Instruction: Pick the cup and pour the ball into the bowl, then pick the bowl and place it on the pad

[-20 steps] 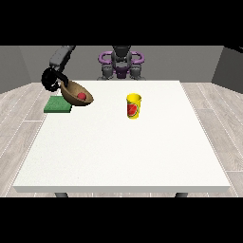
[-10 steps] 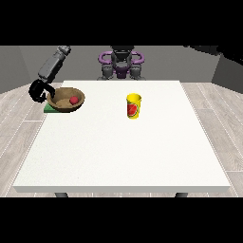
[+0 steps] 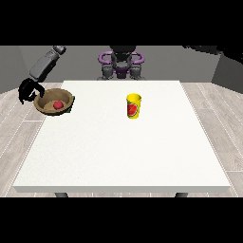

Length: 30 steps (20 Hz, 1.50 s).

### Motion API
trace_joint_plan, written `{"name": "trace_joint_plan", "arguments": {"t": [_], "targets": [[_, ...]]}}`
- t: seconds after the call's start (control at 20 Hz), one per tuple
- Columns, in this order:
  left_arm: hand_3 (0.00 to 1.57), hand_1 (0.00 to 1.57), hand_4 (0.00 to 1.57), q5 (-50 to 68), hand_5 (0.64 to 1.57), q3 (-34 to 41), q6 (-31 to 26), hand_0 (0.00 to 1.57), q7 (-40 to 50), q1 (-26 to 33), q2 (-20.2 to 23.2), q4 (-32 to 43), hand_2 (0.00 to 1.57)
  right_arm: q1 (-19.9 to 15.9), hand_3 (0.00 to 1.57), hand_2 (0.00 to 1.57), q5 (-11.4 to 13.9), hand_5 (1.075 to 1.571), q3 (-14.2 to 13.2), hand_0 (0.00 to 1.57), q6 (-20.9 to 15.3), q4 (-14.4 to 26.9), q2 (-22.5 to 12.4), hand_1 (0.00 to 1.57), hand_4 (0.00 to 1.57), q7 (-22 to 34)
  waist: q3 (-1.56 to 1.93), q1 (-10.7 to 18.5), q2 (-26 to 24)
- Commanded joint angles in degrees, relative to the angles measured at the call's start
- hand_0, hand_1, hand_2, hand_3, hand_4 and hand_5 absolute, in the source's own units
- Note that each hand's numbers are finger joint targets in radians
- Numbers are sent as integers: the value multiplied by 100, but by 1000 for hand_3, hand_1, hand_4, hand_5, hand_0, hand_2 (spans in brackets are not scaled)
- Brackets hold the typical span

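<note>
A brown bowl [image 3: 54, 101] with a red ball [image 3: 58, 105] inside sits low at the table's far left edge. It covers the green pad [image 3: 70, 110], of which only a sliver shows at the bowl's right. The black hand at the view's left [image 3: 27, 90] is at the bowl's left rim, fingers curled on it. The yellow cup [image 3: 134, 106] with a red mark stands upright near the table's middle, well apart from the bowl. Another black hand shows at the view's upper right edge.
The white table [image 3: 123, 156] stretches wide toward the camera. The robot's torso [image 3: 121, 64] stands behind the far edge. The grey forearm [image 3: 46, 62] slants down to the bowl from above the table's left corner.
The bowl with the ball has moved left and down with the hand, from tilted in the air to level over the green pad. The cup has not moved.
</note>
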Motion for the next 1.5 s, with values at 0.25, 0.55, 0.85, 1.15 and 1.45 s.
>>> {"name": "trace_joint_plan", "arguments": {"t": [0.25, 0.55, 0.85, 1.15, 1.45], "targets": [[0, 0, 683, 531, 1557, 135, -16, 0, 702, 198, 234, -383, 0, 46, 822, 1571, 275, 1565, 233, 1571, 187, 555, 124, 1571, 999, -304, -1, 72, -210], [0, 0, 670, 102, 1554, -230, -70, 0, 205, 457, -219, 49, 0, 33, 1209, 1571, 423, 1566, 512, 1571, -39, 467, 389, 1571, 957, 399, -14, 52, -819], [0, 0, 651, 173, 1538, 48, -403, 0, 241, 469, 340, 760, 0, 129, 1060, 1571, -36, 1571, 42, 1337, 88, 661, -85, 1337, 0, 965, -15, -177, -1012], [0, 0, 761, 396, 1544, -231, -8, 0, 636, 295, 39, 27, 0, -126, 0, 0, 164, 1485, 212, 0, -67, 821, -254, 0, 0, 1306, -6, -52, -1140], [0, 0, 983, 254, 1570, -906, 529, 0, 1234, 332, -606, -113, 0, -733, 0, 0, 178, 1233, 429, 0, 268, 315, -141, 0, 659, 1648, -28, -379, -2525]]}}
